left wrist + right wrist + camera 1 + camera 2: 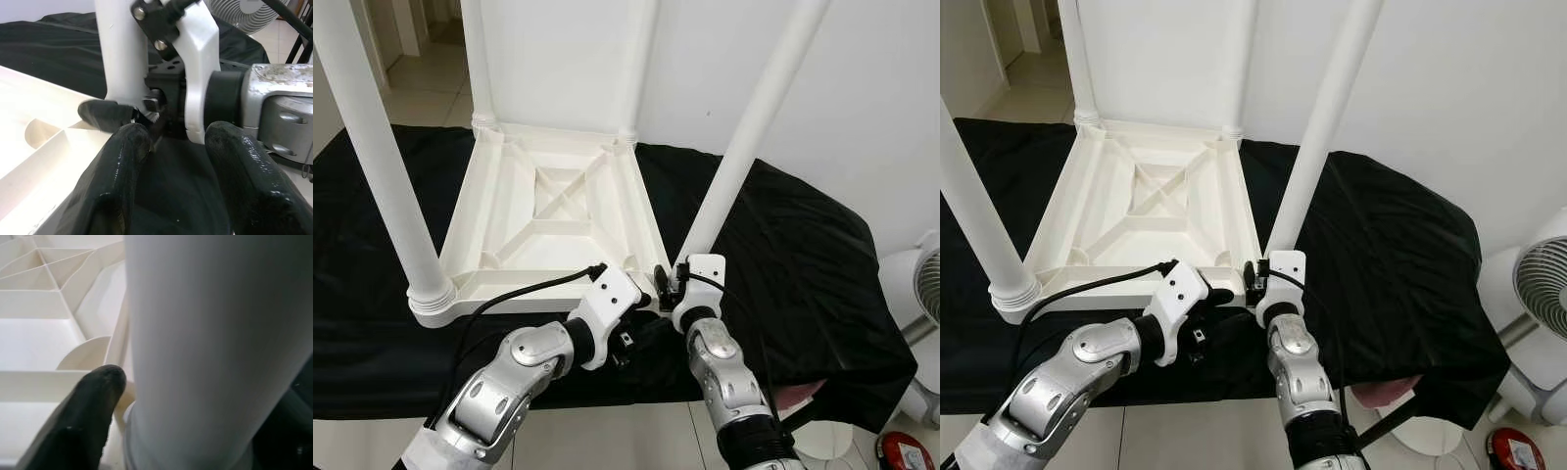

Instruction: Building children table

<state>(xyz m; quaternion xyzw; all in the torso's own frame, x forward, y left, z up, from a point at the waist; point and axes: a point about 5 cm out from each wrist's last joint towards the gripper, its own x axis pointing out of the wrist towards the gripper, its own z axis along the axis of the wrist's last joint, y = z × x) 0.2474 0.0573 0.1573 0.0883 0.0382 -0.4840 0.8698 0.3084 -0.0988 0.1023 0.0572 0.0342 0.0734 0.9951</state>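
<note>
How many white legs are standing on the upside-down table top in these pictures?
4 legs: near left corner, near right corner at the right gripper, far left corner, far right corner. None seems hidden.

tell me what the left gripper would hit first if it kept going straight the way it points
Most likely the right gripper, which sits at the base of the near right table leg just ahead of the left gripper; depth is unclear.
</note>
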